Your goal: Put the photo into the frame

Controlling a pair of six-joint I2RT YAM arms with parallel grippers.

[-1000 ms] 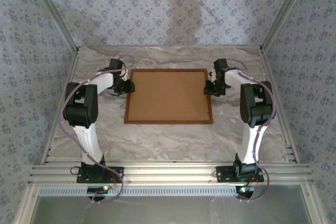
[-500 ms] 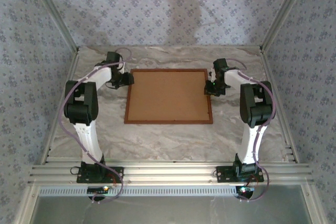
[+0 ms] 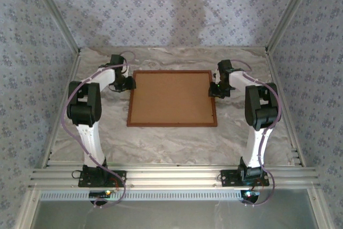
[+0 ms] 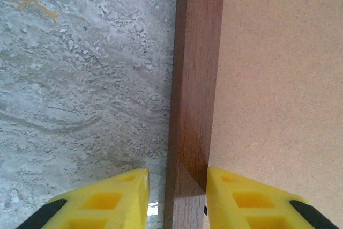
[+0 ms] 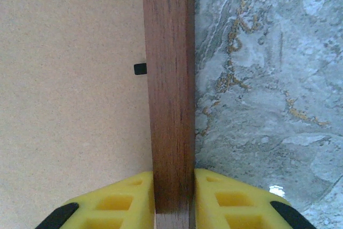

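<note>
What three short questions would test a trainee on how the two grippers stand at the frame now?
1. True or false: the right gripper is shut on the right rail of the frame.
2. What fills the inside of the frame as it lies on the table? A: a pane of glass. B: a plain brown backing board. C: a white cloth.
3. The left gripper straddles the left rail. Which of its fingers stands apart from the wood?

Key: 1. True. 2. B. 3. The outer finger, on the table side; the other sits at the rail's inner edge.
</note>
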